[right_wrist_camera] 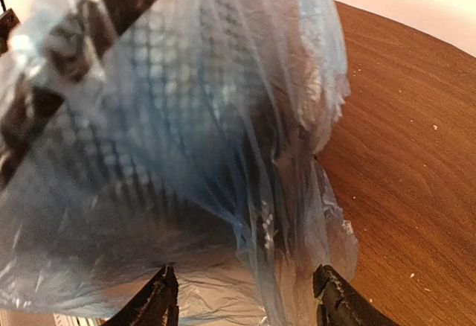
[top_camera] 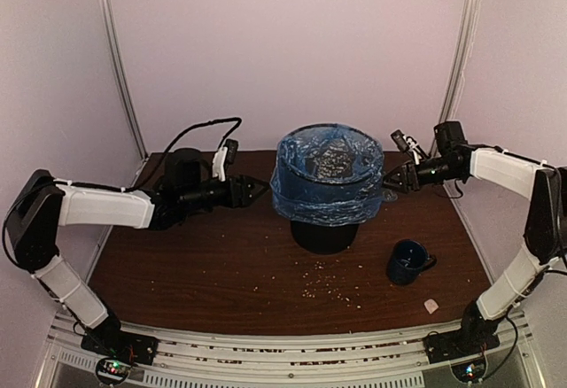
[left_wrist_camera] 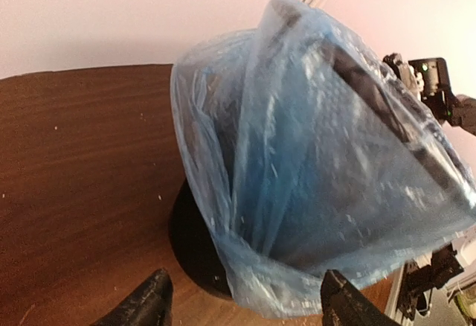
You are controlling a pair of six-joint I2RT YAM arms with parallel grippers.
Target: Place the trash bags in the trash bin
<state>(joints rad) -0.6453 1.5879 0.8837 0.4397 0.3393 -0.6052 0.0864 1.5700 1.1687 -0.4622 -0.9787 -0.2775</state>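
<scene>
**A:** Where's the bag?

**B:** The light-blue trash bag is at ctr frame in the top view. It's draped over the rim and upper wall of the black wire-mesh trash bin. The bin's bare base shows below the hem, and both wrist views show mesh thru the film.

**A:** Grippers?

**B:** The left gripper is just left of the bag's edge, level w/ the hem. Its fingers are spread wide w/ nothing pinched. The right gripper is just right of the bag. Its fingers are also apart, and the film hangs ahead of them unclamped. Can't tell if any tip touches plastic.

**A:** Anything else?

**B:** A dark blue mug stands upright lower right of the bin, well apart. Crumbs are scattered on the wood table below the bin. A small pale scrap lies near the lower-right corner.
</scene>
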